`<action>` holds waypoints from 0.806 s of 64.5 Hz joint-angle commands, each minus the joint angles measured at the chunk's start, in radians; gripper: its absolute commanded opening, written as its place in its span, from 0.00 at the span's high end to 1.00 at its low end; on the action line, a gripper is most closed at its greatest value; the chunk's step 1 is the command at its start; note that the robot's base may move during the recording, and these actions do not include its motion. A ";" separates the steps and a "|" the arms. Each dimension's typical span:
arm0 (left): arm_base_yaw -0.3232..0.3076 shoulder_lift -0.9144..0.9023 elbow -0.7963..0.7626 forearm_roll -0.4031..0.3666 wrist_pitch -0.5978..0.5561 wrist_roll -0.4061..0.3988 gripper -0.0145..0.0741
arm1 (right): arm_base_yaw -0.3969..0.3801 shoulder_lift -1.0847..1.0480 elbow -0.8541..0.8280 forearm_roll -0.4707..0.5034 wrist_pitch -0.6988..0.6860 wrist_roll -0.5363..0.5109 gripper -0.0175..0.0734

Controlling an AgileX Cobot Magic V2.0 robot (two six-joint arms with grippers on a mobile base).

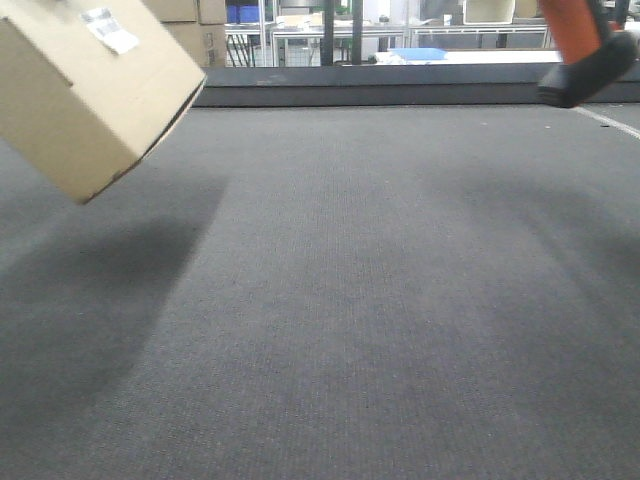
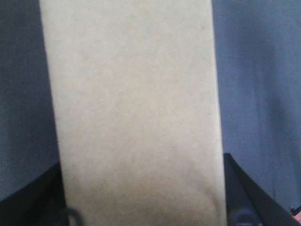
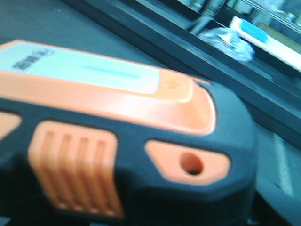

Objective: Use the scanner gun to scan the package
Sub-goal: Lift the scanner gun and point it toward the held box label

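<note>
Package [image 1: 80,100] tilted, clamped in left hand [image 2: 146,207], scanner gun [image 1: 585,60] at right edge, right hand unseen, open mat [image 1: 380,280] between

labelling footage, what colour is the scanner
The scanner is orange and black, with a pale panel on top; clearest in the right wrist view.

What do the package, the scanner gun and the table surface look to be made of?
Package: plain brown cardboard, matte, with folded box edges and a white paper label.
Scanner gun: moulded plastic, with shiny orange panels on a duller black body that is possibly rubberised.
Table surface: grey woven fabric or low-pile carpet, matte, with a fine weave visible.
</note>
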 commanded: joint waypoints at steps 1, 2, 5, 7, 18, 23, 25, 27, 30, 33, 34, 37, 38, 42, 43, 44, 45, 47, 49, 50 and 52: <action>-0.002 -0.010 -0.020 -0.027 0.006 0.002 0.96 | 0.020 -0.020 -0.015 -0.015 -0.063 -0.010 0.98; -0.002 -0.010 -0.020 -0.027 0.006 0.002 0.96 | 0.020 -0.020 -0.015 -0.015 -0.063 -0.010 0.98; -0.002 -0.010 -0.020 -0.027 0.010 0.002 0.96 | 0.020 -0.020 -0.015 -0.010 -0.065 -0.010 0.98; -0.002 -0.010 -0.020 -0.027 0.012 0.002 0.96 | 0.020 -0.020 -0.015 -0.008 -0.066 -0.010 0.98; -0.002 -0.010 -0.020 -0.022 0.018 0.002 0.96 | 0.020 -0.020 -0.015 -0.008 -0.069 -0.010 0.98; -0.002 -0.010 -0.020 -0.022 0.020 0.002 0.96 | 0.020 -0.020 -0.015 -0.008 -0.069 -0.010 0.98; -0.002 -0.010 -0.020 -0.022 0.023 0.002 0.96 | 0.020 -0.020 -0.015 -0.008 -0.069 -0.010 0.98; -0.002 -0.010 -0.020 -0.022 0.023 0.002 0.96 | 0.020 -0.020 -0.015 -0.008 -0.069 -0.010 0.98; -0.002 -0.010 -0.020 -0.022 0.023 0.002 0.96 | 0.020 -0.020 -0.015 0.005 -0.069 -0.010 0.98; -0.002 -0.010 -0.020 -0.022 0.023 0.002 0.96 | 0.020 -0.020 -0.015 0.024 -0.074 -0.010 0.98; -0.002 -0.010 -0.020 -0.022 0.023 0.002 0.96 | 0.020 -0.020 -0.015 0.040 -0.074 -0.010 0.98; -0.002 -0.010 -0.020 -0.022 0.023 0.002 0.96 | 0.020 -0.022 -0.015 0.087 -0.087 -0.010 0.98; -0.002 -0.010 -0.020 -0.022 0.023 0.002 0.96 | 0.020 -0.022 -0.015 0.094 -0.087 -0.010 0.98; -0.002 -0.010 -0.020 -0.022 0.023 0.002 0.96 | 0.020 -0.024 -0.015 0.162 -0.106 -0.010 0.98; -0.002 -0.010 -0.020 -0.022 0.023 0.002 0.96 | 0.020 -0.026 -0.015 0.174 -0.109 -0.010 0.98; -0.002 -0.010 -0.020 -0.022 0.023 0.002 0.96 | 0.020 -0.029 -0.015 0.185 -0.109 -0.010 0.98; -0.002 -0.010 -0.020 -0.022 0.023 0.002 0.96 | 0.020 -0.031 -0.015 0.195 -0.112 -0.010 0.98; -0.002 -0.010 -0.020 -0.022 0.023 0.002 0.96 | 0.020 -0.034 -0.015 0.208 -0.113 -0.010 0.98; -0.002 -0.010 -0.020 -0.022 0.023 0.002 0.96 | 0.020 -0.038 -0.015 0.219 -0.113 -0.010 0.98; -0.002 -0.010 -0.020 -0.022 0.023 0.002 0.96 | 0.020 -0.041 -0.015 0.223 -0.113 -0.010 0.98; -0.002 -0.010 -0.020 -0.022 0.023 0.002 0.96 | 0.020 -0.047 -0.015 0.240 -0.113 -0.010 0.98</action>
